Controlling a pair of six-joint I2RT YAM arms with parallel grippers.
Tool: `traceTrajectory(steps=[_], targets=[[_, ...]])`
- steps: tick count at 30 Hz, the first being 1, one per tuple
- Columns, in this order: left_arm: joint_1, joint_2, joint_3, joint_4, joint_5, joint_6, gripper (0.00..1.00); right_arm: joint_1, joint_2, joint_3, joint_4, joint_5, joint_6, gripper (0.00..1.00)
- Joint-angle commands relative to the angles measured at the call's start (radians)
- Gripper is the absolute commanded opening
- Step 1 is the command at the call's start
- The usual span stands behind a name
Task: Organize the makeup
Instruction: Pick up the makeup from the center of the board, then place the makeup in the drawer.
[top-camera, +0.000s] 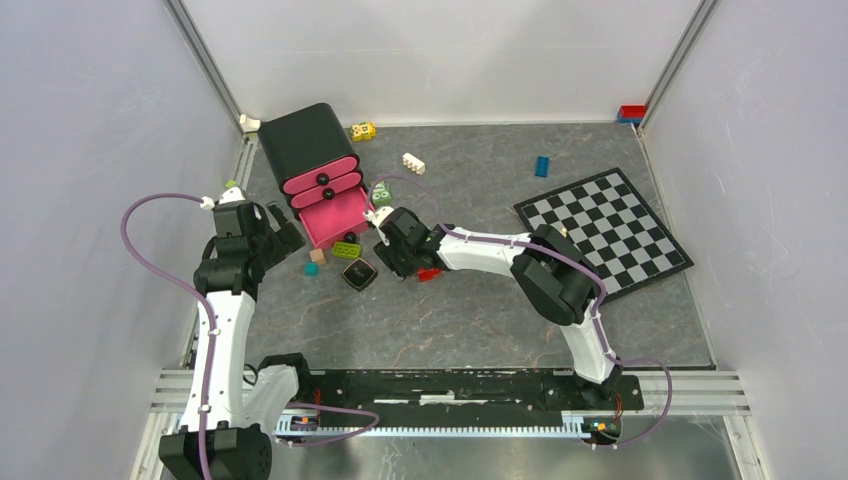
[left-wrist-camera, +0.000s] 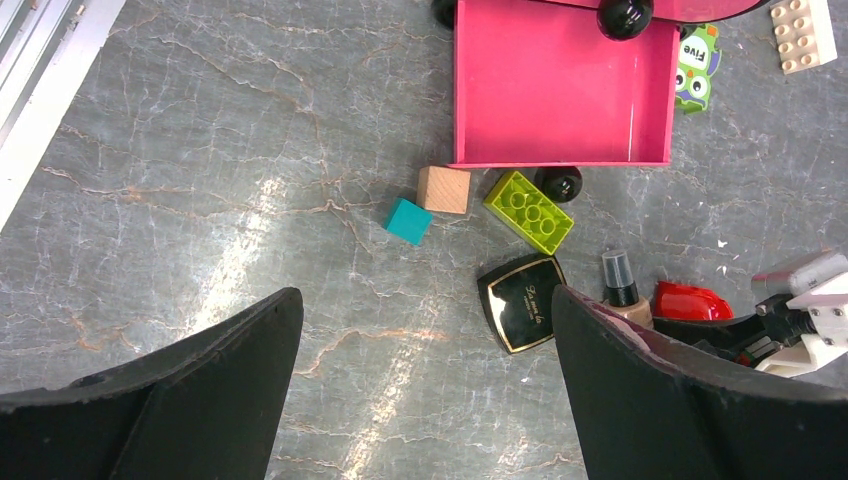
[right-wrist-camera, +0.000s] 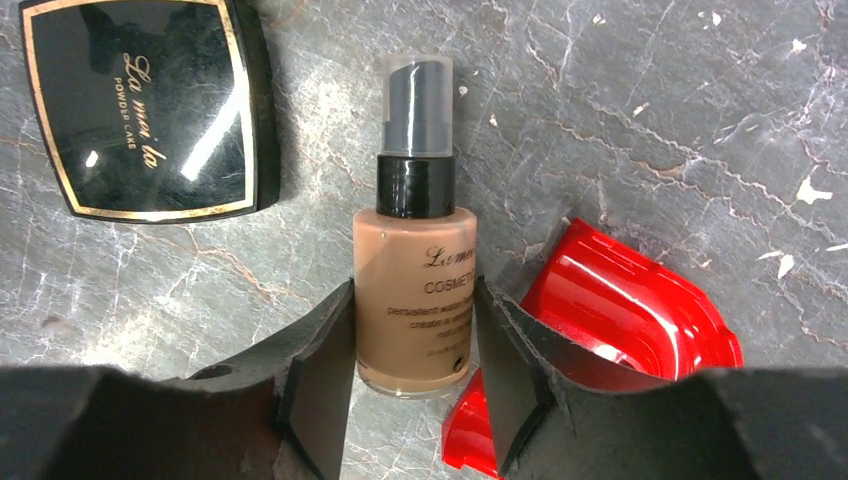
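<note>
Between the fingers of the right claw (right-wrist-camera: 415, 300) a beige bottle (right-wrist-camera: 415, 240) with a black collar and a clear cap is gripped low on its body. Both fingers are pressed against its sides while it lies flat on the grey worktop (right-wrist-camera: 650, 120), its cap pointed away from the claw. Beyond the claw's left finger, a little apart from the bottle, a square black compact (right-wrist-camera: 150, 110) is seen lying shut. Against the claw's right finger a red plastic piece (right-wrist-camera: 630, 300) is found, partly hidden beneath it. The left claw (left-wrist-camera: 425, 300) is held released, its fingers spread wide above the worktop. Ahead of it a teal cube (left-wrist-camera: 408, 220), a wooden cube (left-wrist-camera: 444, 189) and a lime brick (left-wrist-camera: 528, 210) are laid close together, just short of an open pink drawer (left-wrist-camera: 560, 90).
</note>
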Motion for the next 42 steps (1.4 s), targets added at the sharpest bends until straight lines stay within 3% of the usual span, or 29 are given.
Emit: traceTrajectory(steps=[1, 10, 25, 38, 42], targets=[[0.007, 0.001, -0.001, 0.041, 0.017, 0.009, 1.00, 0.010, -0.015, 0.022, -0.071, 0.017, 0.003, 0.48], [0.008, 0.004, -0.001, 0.041, 0.002, 0.010, 1.00, 0.009, -0.053, 0.011, -0.030, 0.009, 0.006, 0.33], [0.008, -0.009, 0.001, 0.038, -0.003, 0.010, 1.00, 0.009, -0.087, 0.074, 0.015, -0.015, 0.011, 0.29], [0.007, -0.017, 0.000, 0.038, -0.009, 0.011, 1.00, -0.013, 0.004, 0.318, 0.028, -0.053, 0.028, 0.26], [0.007, -0.016, 0.000, 0.038, -0.008, 0.009, 1.00, -0.022, 0.038, 0.354, 0.104, -0.064, 0.041, 0.25]])
